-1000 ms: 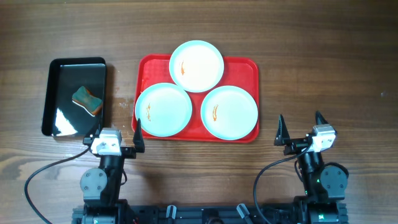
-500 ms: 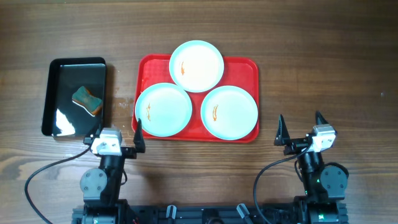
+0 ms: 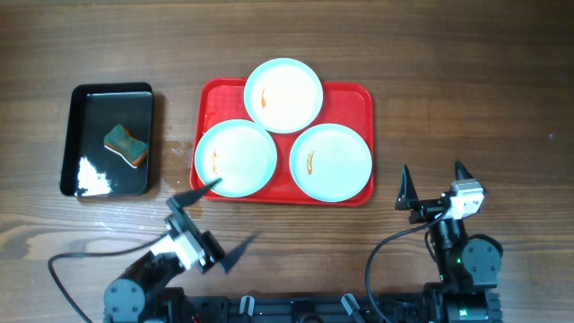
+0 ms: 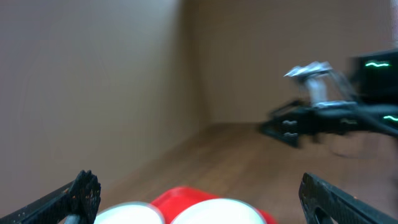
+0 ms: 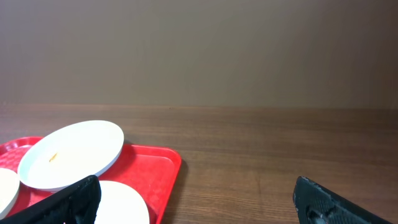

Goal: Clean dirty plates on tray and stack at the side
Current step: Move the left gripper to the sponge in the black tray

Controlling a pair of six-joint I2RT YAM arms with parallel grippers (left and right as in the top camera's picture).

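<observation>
Overhead shows left gripper (image 3: pixel 239 207) swung rightward, jaws wide; right gripper (image 3: pixel 432 172) unmoved, also open.

table (image 3: pixel 466 81): matt wood | black tray (image 3: pixel 90 112): glossy | red tray (image 3: pixel 215 100): plastic

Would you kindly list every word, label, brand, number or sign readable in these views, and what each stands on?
No readable text in any view.
The plates, red tray, black tray and sponge carry no print; the orange marks are smears, not writing.
The green lights in the left wrist view are too blurred to read.
</observation>
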